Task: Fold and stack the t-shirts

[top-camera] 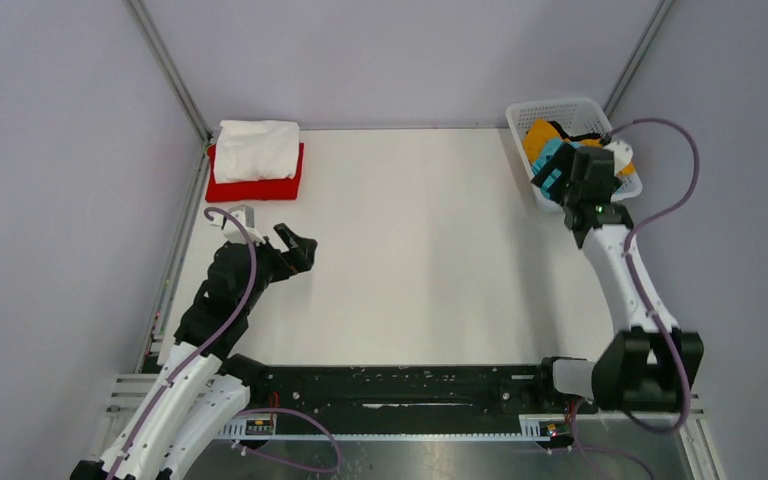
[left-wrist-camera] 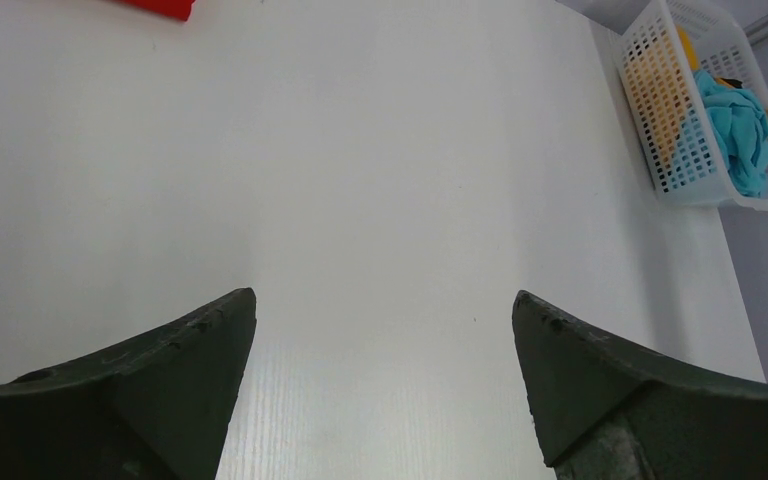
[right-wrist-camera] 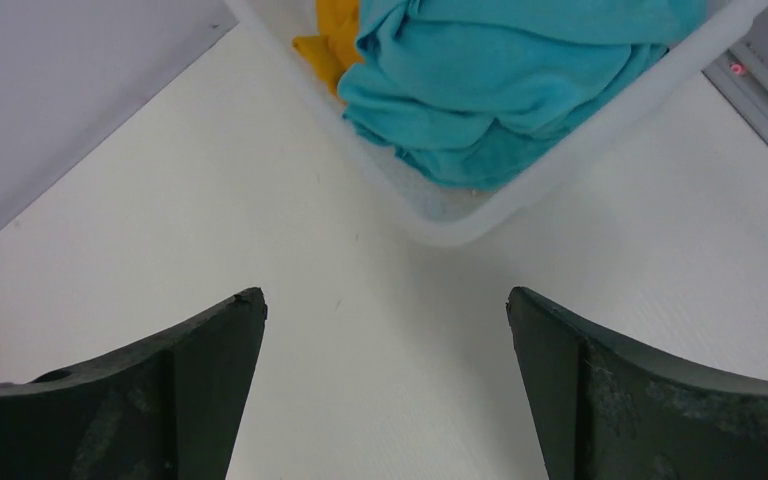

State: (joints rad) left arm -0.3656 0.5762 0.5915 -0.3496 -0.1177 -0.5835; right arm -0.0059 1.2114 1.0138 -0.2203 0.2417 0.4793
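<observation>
The right claw (right-wrist-camera: pixel 382 300) is wide open, and there is nothing between its two dark fingers (right-wrist-camera: pixel 160 400). It hangs over the white table (right-wrist-camera: pixel 140 230), just in front of a corner of the white plastic basket (right-wrist-camera: pixel 460 225). Inside that corner lies the turquoise t-shirt (right-wrist-camera: pixel 500 80). It is not folded. It is all scrunched up in a soft heap with big rolls and creases, and it touches the basket wall. Right beside it, deeper in the basket, is the mustard yellow t-shirt (right-wrist-camera: pixel 335 30), also scrunched, and I can only see part of it. The left claw (left-wrist-camera: pixel 385 300) is open too and holds nothing. It sits over bare table on the left side, well away from the basket. In the far left corner of the table the white t-shirt (top-camera: pixel 257 150) lies folded on top of the folded red t-shirt (top-camera: pixel 255 188), and the red one peeks out along the front and sides. So I count two claws, one basket, and at least four t-shirts: two or more in the basket and two in the pile.
</observation>
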